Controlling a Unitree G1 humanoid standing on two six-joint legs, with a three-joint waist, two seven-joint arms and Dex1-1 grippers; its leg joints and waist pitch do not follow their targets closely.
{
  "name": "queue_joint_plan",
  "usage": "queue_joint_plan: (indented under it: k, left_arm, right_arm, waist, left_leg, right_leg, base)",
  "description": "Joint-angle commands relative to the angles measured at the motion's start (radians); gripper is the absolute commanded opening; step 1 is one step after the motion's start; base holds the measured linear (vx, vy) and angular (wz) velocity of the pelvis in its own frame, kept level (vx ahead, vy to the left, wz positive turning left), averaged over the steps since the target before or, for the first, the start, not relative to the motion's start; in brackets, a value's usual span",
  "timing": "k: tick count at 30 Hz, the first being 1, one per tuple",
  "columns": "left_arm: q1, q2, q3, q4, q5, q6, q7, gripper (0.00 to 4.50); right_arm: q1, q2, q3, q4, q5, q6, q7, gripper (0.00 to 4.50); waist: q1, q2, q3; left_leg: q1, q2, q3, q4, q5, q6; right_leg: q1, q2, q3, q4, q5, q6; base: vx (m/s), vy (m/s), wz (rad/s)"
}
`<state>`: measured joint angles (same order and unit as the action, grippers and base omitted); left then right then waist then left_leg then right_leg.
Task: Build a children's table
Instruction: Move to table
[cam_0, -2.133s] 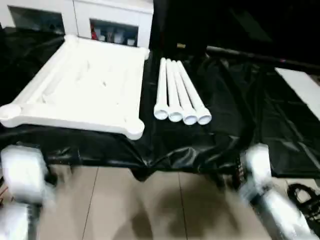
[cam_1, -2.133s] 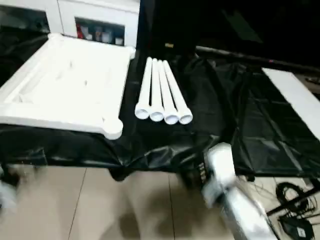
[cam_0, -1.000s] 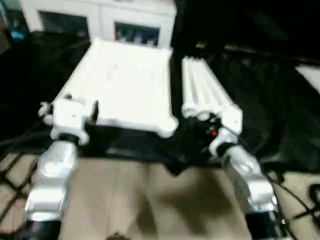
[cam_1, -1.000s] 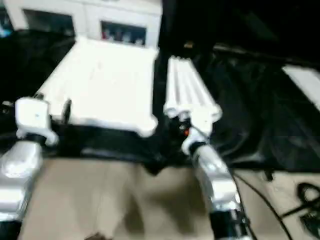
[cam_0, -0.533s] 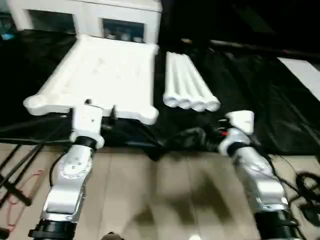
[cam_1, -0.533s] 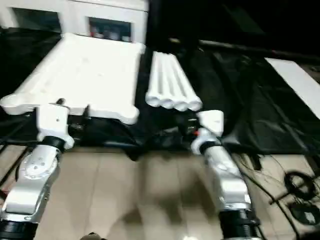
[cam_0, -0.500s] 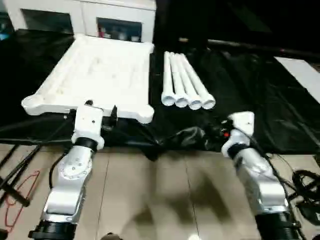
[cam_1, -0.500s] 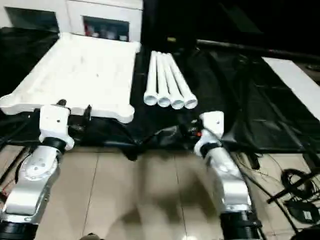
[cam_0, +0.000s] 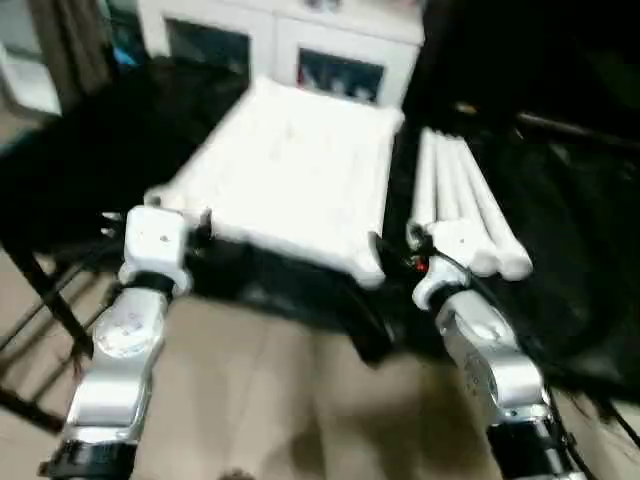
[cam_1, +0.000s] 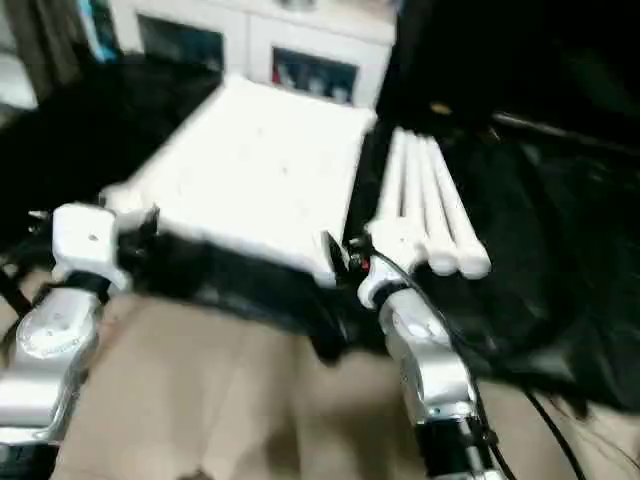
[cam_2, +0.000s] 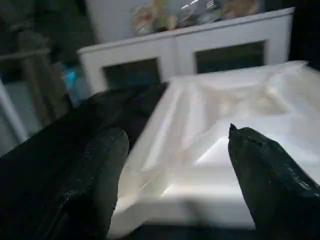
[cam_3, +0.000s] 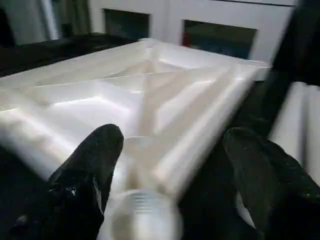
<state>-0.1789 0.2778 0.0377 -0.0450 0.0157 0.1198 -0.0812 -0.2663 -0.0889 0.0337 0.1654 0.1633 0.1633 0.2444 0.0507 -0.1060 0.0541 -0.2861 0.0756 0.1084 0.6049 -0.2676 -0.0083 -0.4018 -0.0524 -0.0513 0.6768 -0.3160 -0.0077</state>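
The white tabletop (cam_0: 300, 175) lies ribbed side up on a black sheet, and several white tube legs (cam_0: 465, 205) lie side by side to its right. My left gripper (cam_0: 158, 222) is at the tabletop's near left corner. In the left wrist view it (cam_2: 175, 145) stands open, with that corner of the tabletop (cam_2: 215, 140) ahead between its fingers (cam_2: 100, 170). My right gripper (cam_1: 348, 255) is at the near right corner. In the right wrist view it (cam_3: 172, 145) is open too, facing the ribs and the rounded corner socket (cam_3: 142, 217).
A white cabinet with glass doors (cam_0: 300, 50) stands behind the tabletop. The black sheet (cam_0: 560, 250) covers the low platform and hangs over its front edge. Beige floor tiles (cam_0: 280, 400) lie in front. Dark stand legs (cam_0: 40, 300) cross the floor at the left.
The head camera has swung, shifting the whole picture. Both arms have reached forward, and the right gripper now sits by the tabletop's near right corner instead of before the legs.
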Motion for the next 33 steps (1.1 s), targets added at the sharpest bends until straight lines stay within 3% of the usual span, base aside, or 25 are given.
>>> queue_joint_plan:
  k: [1,2,3,5,8,9,10,11,13,16,17,18,19,20,22,23,24,25,26,27,28,29,30,31,33]
  left_arm:
    - [-0.02,-0.013,-0.04,0.006,-0.007,-0.006,-0.025,3.62]
    - [-0.022,-0.013,-0.041,0.008,-0.008,-0.006,-0.028,3.62]
    - [-0.027,-0.014,-0.047,0.015,-0.013,-0.011,-0.044,3.62]
    - [-0.033,-0.016,-0.059,0.026,-0.021,-0.016,-0.075,3.62]
    - [-0.042,-0.014,-0.081,0.042,-0.026,-0.021,-0.122,3.62]
    - [-0.048,-0.017,-0.082,0.052,-0.034,-0.023,-0.135,3.62]
    - [-0.049,-0.016,-0.083,0.055,-0.035,-0.022,-0.138,3.62]
    - [-0.049,-0.016,-0.083,0.055,-0.035,-0.022,-0.138,3.62]
    - [-0.057,-0.016,-0.088,0.064,-0.041,-0.019,-0.151,3.62]
    - [-0.066,-0.011,-0.092,0.074,-0.055,-0.028,-0.178,3.62]
    - [-0.068,-0.009,-0.092,0.077,-0.057,-0.028,-0.186,3.62]
    - [-0.071,-0.008,-0.094,0.08,-0.063,-0.029,-0.201,3.62]
    - [-0.073,-0.005,-0.098,0.082,-0.069,-0.029,-0.22,3.62]
    - [-0.073,-0.004,-0.1,0.082,-0.075,-0.029,-0.236,3.62]
    - [-0.071,-0.002,-0.105,0.083,-0.078,-0.034,-0.249,3.62]
    - [-0.071,-0.003,-0.108,0.084,-0.08,-0.034,-0.256,3.62]
    - [-0.071,-0.013,-0.115,0.088,-0.093,-0.035,-0.275,3.62]
    - [-0.072,-0.015,-0.116,0.088,-0.097,-0.035,-0.28,3.62]
    - [-0.069,-0.021,-0.115,0.086,-0.11,-0.04,-0.291,3.62]
    - [-0.066,-0.026,-0.114,0.084,-0.124,-0.046,-0.302,3.62]
    - [-0.066,-0.025,-0.119,0.087,-0.117,-0.054,-0.303,3.62]
    - [-0.067,-0.024,-0.124,0.094,-0.113,-0.057,-0.304,3.62]
    - [-0.069,-0.026,-0.131,0.109,-0.104,-0.065,-0.304,3.62]
    - [-0.069,-0.025,-0.134,0.113,-0.097,-0.073,-0.301,3.62]
    - [-0.071,-0.029,-0.137,0.116,-0.077,-0.092,-0.283,3.62]
  right_arm:
    - [0.005,-0.017,-0.037,0.004,0.003,-0.001,-0.01,3.66]
    - [0.005,-0.018,-0.038,0.004,0.005,-0.002,-0.009,3.66]
    - [0.007,-0.019,-0.041,0.002,0.004,0.0,-0.012,3.66]
    - [0.014,-0.012,-0.055,-0.007,0.023,0.013,-0.011,3.66]
    - [0.019,-0.011,-0.066,-0.016,0.032,0.031,-0.023,3.66]
    - [0.022,-0.013,-0.067,-0.021,0.029,0.033,-0.024,3.66]
    - [0.025,-0.012,-0.068,-0.029,0.034,0.042,-0.023,3.66]
    - [0.025,-0.012,-0.068,-0.029,0.034,0.042,-0.023,3.66]
    - [0.031,-0.013,-0.074,-0.041,0.041,0.052,-0.021,3.66]
    - [0.041,-0.015,-0.078,-0.052,0.037,0.051,-0.016,3.66]
    - [0.044,-0.014,-0.079,-0.056,0.037,0.051,-0.015,3.66]
    - [0.052,-0.015,-0.079,-0.065,0.042,0.051,-0.007,3.66]
    - [0.06,-0.017,-0.077,-0.077,0.046,0.052,-0.004,3.66]
    - [0.067,-0.018,-0.075,-0.087,0.048,0.054,-0.002,3.66]
    - [0.082,-0.021,-0.073,-0.11,0.061,0.084,0.001,3.66]
    - [0.091,-0.023,-0.074,-0.125,0.072,0.104,0.004,3.66]
    - [0.118,-0.031,-0.085,-0.174,0.094,0.131,0.002,3.66]
    - [0.122,-0.032,-0.087,-0.182,0.096,0.133,0.001,3.66]
    - [0.129,-0.031,-0.095,-0.195,0.103,0.14,-0.001,3.66]
    - [0.136,-0.03,-0.102,-0.206,0.11,0.147,-0.002,3.66]
    - [0.143,-0.038,-0.1,-0.216,0.101,0.14,0.001,3.66]
    - [0.155,-0.047,-0.096,-0.232,0.09,0.138,0.003,3.66]
    - [0.182,-0.057,-0.094,-0.264,0.086,0.152,0.004,3.66]
    - [0.192,-0.058,-0.094,-0.274,0.085,0.16,0.001,3.66]
    - [0.209,-0.057,-0.088,-0.299,0.076,0.171,-0.009,3.66]
  waist:
    - [0.003,-0.002,-0.04]
    - [0.038,-0.022,-0.027]
    - [0.056,-0.014,-0.038]
    - [0.069,0.004,-0.042]
    - [0.071,0.054,-0.034]
    - [0.065,0.11,-0.053]
    - [-0.007,0.121,-0.065]
    - [-0.006,0.106,-0.084]
    - [0.0,0.113,-0.073]
    - [-0.017,0.085,-0.083]
    - [-0.022,0.037,-0.069]
    - [0.021,0.002,-0.061]
    - [0.032,0.02,-0.071]
    - [0.035,0.026,-0.079]
    - [0.03,0.046,-0.065]
    - [0.028,0.065,-0.062]
    - [0.01,0.123,-0.046]
    - [-0.021,0.147,-0.034]
    - [-0.021,0.137,-0.063]
    - [-0.022,0.141,-0.058]
    - [-0.03,0.125,-0.056]
    - [-0.03,0.087,-0.076]
    - [-0.016,0.059,-0.094]
    - [0.019,0.058,-0.102]
    - [0.007,0.093,-0.103]
  left_leg:
    - [0.02,0.091,0.021,-0.106,-0.327,0.229]
    - [0.019,0.015,0.045,0.069,-0.243,0.145]
    - [-0.028,0.026,0.011,0.119,-0.155,0.083]
    - [-0.089,0.031,-0.033,0.132,-0.052,0.02]
    - [-0.091,0.075,-0.033,0.026,0.053,-0.002]
    - [-0.039,0.114,-0.033,-0.071,0.11,0.005]
    - [0.096,0.222,-0.158,-0.107,-0.01,0.113]
    - [0.129,0.242,-0.179,-0.088,-0.02,0.181]
    - [0.082,0.182,-0.117,-0.077,0.096,0.292]
    - [0.084,0.143,-0.067,-0.061,0.273,0.368]
    - [0.026,0.063,-0.005,-0.042,0.132,0.3]
    - [-0.036,0.007,0.011,0.044,-0.086,0.184]
    - [-0.034,0.001,0.007,0.102,-0.12,0.14]
    - [-0.094,0.028,-0.025,0.127,-0.051,0.049]
    - [-0.123,0.065,-0.051,0.143,0.009,-0.036]
    - [-0.079,0.059,-0.038,0.133,-0.023,-0.111]
    - [-0.033,0.102,-0.018,-0.042,-0.012,-0.204]
    - [0.017,0.178,-0.057,-0.091,-0.038,-0.205]
    - [0.119,0.271,-0.079,-0.099,-0.078,-0.147]
    - [0.107,0.277,-0.055,-0.1,-0.058,-0.13]
    - [0.056,0.209,-0.063,-0.088,0.084,0.079]
    - [0.047,0.111,0.009,-0.01,0.175,0.16]
    - [-0.069,0.039,0.022,0.033,0.2,0.162]
    - [-0.109,0.072,-0.008,0.052,0.241,0.124]
    - [-0.11,0.093,-0.007,0.008,0.426,0.046]
  right_leg:
    - [0.045,-0.061,0.084,-0.105,0.012,-0.01]
    - [0.08,-0.148,0.192,-0.226,-0.551,-0.007]
    - [0.145,-0.189,0.251,-0.225,-0.756,-0.099]
    - [0.193,-0.158,0.237,-0.183,-0.542,-0.186]
    - [0.188,-0.076,0.155,-0.181,-0.197,-0.32]
    - [0.156,-0.012,0.061,-0.145,-0.131,-0.225]
    - [0.003,0.021,0.0,0.028,-0.136,-0.104]
    - [-0.018,0.002,-0.006,0.058,-0.128,-0.057]
    - [-0.065,-0.004,-0.023,0.093,0.022,0.053]
    - [-0.1,-0.03,-0.01,0.028,0.182,0.024]
    - [-0.02,-0.065,0.034,-0.076,0.238,-0.064]
    - [0.089,-0.146,0.138,-0.181,-0.148,-0.106]
    - [0.11,-0.202,0.188,-0.2,-0.281,-0.197]
    - [0.176,-0.207,0.199,-0.172,-0.27,-0.319]
    - [0.173,-0.205,0.173,-0.165,-0.084,-0.427]
    - [0.139,-0.13,0.21,-0.175,-0.093,-0.43]
    - [0.088,0.033,0.126,-0.128,-0.078,-0.232]
    - [0.004,0.061,0.076,-0.041,-0.099,-0.142]
    - [-0.063,-0.012,0.028,0.041,-0.093,-0.076]
    - [-0.065,-0.031,0.019,0.043,-0.032,-0.067]
    - [-0.04,-0.058,0.012,0.004,0.146,-0.072]
    - [-0.018,-0.08,0.032,-0.066,0.314,-0.132]
    - [0.12,-0.121,0.116,-0.068,0.488,-0.221]
    - [0.151,-0.169,0.155,-0.058,0.872,-0.33]
    - [0.123,-0.045,0.083,-0.005,1.099,-0.352]
  base:
    - [0.162,-0.118,0.24]
    - [0.17,-0.146,0.36]
    - [0.17,-0.146,0.36]
    - [0.199,-0.05,0.06]
    - [0.188,0.021,0.16]
    - [0.298,0.146,0.19]
    - [0.209,0.13,0.04]
    - [0.218,0.109,0.09]
    - [0.188,0.075,0.09]
    - [0.137,0.009,0.0]
    - [0.139,-0.06,0.03]
    - [0.139,-0.06,0.03]
    - [0.154,-0.056,0.14]
    - [0.183,-0.034,0.12]
    - [0.165,-0.018,0.06]
    - [0.106,0.04,-0.21]
    - [0.106,0.04,-0.21]
    - [0.121,0.078,-0.44]
    - [0.14,0.059,-0.39]
    - [0.193,0.081,-0.45]
    - [0.119,0.028,-0.22]
    - [0.133,-0.001,-0.02]
    - [0.114,-0.015,0.14]
    - [0.114,-0.015,0.14]
    - [0.0,0.0,0.0]
